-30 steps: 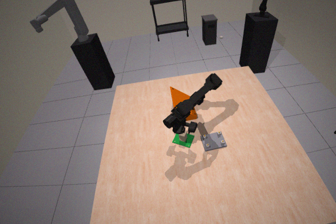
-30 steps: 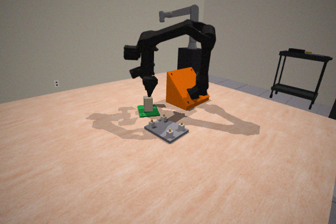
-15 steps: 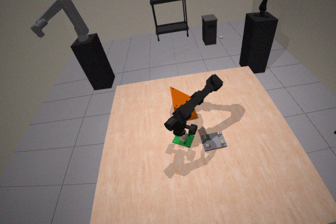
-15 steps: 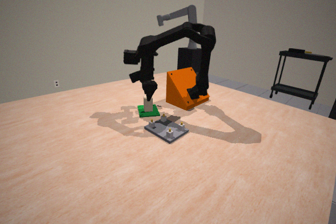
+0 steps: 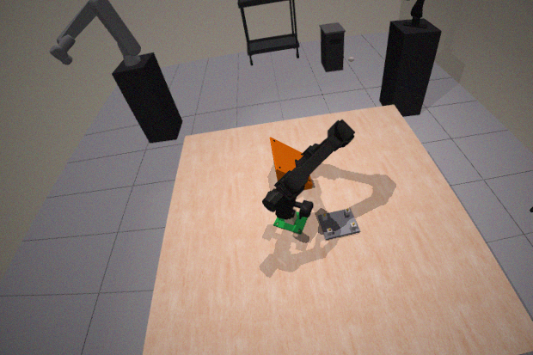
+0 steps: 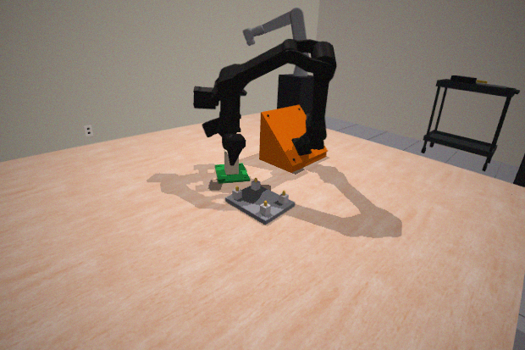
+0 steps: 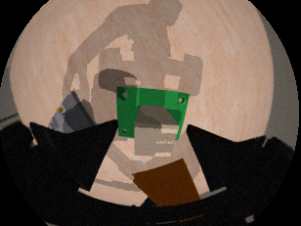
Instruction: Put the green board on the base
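The green board (image 5: 300, 222) (image 6: 221, 175) (image 7: 128, 113) lies flat on the table with its pale square handle (image 6: 231, 170) (image 7: 155, 141) standing up. Three corner holes show in the wrist view; the handle side hides the fourth. My gripper (image 6: 232, 162) (image 7: 153, 125) is wide open and points down, low over the board. In the wrist view its fingers stand on either side of the handle, with gaps. The grey base (image 5: 342, 221) (image 6: 250, 205) (image 7: 73, 104) lies beside the board, its four gold-pinned posts upright and bare.
A sloped orange block (image 5: 286, 159) (image 6: 279, 129) (image 7: 168, 182) stands behind the board, close to my arm's base. My arm's shadow falls across the board, part of the grey base and the wooden table (image 5: 241, 290) (image 6: 169, 277).
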Robot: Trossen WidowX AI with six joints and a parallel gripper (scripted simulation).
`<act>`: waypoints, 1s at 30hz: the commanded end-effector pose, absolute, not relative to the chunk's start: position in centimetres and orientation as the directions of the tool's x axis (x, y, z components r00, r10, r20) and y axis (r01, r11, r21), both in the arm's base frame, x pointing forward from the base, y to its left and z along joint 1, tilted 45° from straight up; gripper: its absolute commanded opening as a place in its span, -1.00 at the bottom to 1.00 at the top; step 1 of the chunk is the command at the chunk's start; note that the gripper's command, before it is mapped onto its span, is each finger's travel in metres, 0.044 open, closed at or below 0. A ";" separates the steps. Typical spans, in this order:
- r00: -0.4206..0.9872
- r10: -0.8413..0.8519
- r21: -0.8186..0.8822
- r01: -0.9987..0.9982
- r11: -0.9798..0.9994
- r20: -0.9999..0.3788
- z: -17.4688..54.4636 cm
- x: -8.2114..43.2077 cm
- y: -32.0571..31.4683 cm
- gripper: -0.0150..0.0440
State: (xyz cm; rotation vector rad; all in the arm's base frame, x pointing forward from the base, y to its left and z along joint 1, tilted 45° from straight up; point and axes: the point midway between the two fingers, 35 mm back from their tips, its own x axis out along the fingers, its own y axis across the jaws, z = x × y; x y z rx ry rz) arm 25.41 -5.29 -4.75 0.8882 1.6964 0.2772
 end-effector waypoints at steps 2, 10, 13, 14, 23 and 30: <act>-0.079 0.688 0.601 0.422 0.679 -0.721 -5.5 25.0 -4.5 1.00; -0.080 0.690 0.603 0.421 0.678 -0.719 -6.3 24.8 -3.6 1.00; -0.080 0.690 0.603 0.421 0.677 -0.719 -6.4 24.8 -3.5 1.00; -0.080 0.690 0.603 0.421 0.677 -0.719 -6.4 24.8 -3.5 0.91; -0.080 0.690 0.603 0.421 0.677 -0.719 -6.4 24.8 -3.5 0.11; -0.080 0.690 0.603 0.421 0.677 -0.719 -6.4 24.8 -3.5 -0.05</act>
